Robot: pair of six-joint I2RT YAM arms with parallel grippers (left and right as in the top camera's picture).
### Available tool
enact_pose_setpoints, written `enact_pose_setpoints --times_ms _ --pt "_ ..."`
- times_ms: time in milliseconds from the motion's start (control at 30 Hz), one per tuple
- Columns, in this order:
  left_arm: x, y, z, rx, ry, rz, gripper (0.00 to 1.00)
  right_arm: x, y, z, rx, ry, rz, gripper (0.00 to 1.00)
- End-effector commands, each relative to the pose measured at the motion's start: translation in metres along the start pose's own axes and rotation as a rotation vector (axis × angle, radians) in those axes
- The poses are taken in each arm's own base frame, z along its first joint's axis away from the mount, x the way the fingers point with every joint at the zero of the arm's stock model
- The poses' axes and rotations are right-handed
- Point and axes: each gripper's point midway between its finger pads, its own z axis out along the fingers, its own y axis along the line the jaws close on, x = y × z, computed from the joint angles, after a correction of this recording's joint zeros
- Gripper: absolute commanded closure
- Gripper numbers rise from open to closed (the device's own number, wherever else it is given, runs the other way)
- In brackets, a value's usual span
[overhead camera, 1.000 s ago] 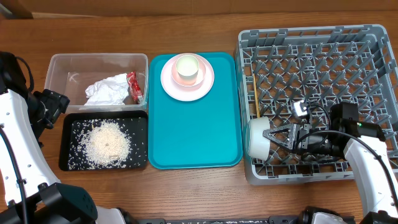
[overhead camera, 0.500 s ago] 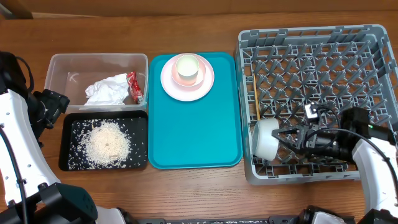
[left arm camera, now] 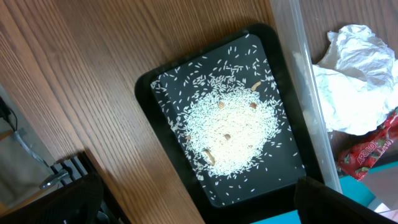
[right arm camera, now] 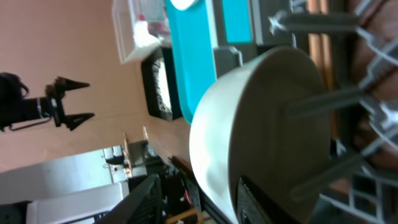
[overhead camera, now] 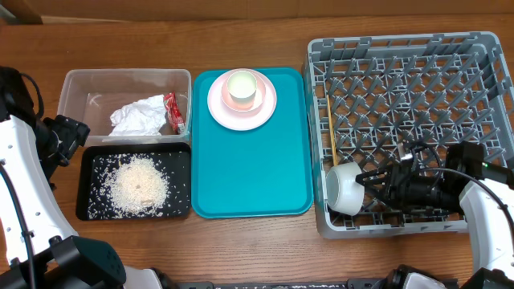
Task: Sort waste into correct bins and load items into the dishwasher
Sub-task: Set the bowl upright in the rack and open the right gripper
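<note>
A white bowl (overhead camera: 344, 188) leans on its side among the pegs in the front left corner of the grey dish rack (overhead camera: 418, 72). My right gripper (overhead camera: 373, 181) is open, its fingers on either side of the bowl's wall (right arm camera: 249, 124). The chopsticks (overhead camera: 330, 120) lie in the rack's left edge. The cup (overhead camera: 241, 88) stands on the pink plate (overhead camera: 218, 108). The napkin (overhead camera: 138, 117) and red wrapper (overhead camera: 171, 112) lie in the clear tub (overhead camera: 80, 84). Rice (overhead camera: 138, 185) fills the black tray (overhead camera: 87, 205). My left gripper (overhead camera: 68, 132) is open and empty left of the bins.
The teal serving tray (overhead camera: 249, 168) lies between the bins and the rack and carries the plate at its far end. In the left wrist view the rice (left arm camera: 227, 134), napkin (left arm camera: 354, 81) and wrapper (left arm camera: 367, 152) show below my fingers. A second bowl is not visible.
My right gripper has drawn back to the right and let the bowl's rim go. The bowl has shifted slightly right and toward the front edge. The left arm has not moved.
</note>
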Motion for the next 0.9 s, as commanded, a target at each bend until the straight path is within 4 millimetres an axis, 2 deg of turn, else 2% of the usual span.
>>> enact_pose_setpoints --times_ms 0,133,267,400,467,567,667,867 --pt "-0.002 -0.003 -0.009 0.023 -0.026 -0.008 0.00 -0.011 0.004 -0.009 0.061 -0.020 -0.054 0.56" --pt "-0.002 -0.003 -0.009 0.023 -0.026 -0.007 0.00 -0.023 0.001 -0.021 0.171 -0.040 -0.054 0.53" --pt "-0.002 -0.003 -0.009 0.023 -0.026 -0.007 0.00 -0.041 -0.008 -0.040 0.343 -0.091 -0.017 0.53" --pt "-0.002 -0.003 -0.009 0.023 -0.026 -0.008 0.00 -0.054 0.002 -0.062 0.445 -0.148 0.017 0.53" --pt "-0.002 -0.003 -0.009 0.022 -0.026 -0.009 0.00 -0.052 0.015 -0.067 0.443 -0.142 0.009 0.56" --pt "-0.002 -0.003 -0.009 0.023 -0.026 -0.008 0.00 -0.043 0.028 -0.067 0.439 -0.104 -0.020 0.69" --pt "-0.002 -0.003 -0.009 0.023 -0.026 -0.007 0.00 -0.026 0.038 -0.059 0.402 -0.027 -0.065 0.84" --pt "-0.002 -0.003 -0.009 0.023 -0.026 -0.008 0.00 -0.008 0.047 -0.044 0.384 0.067 -0.109 0.85"
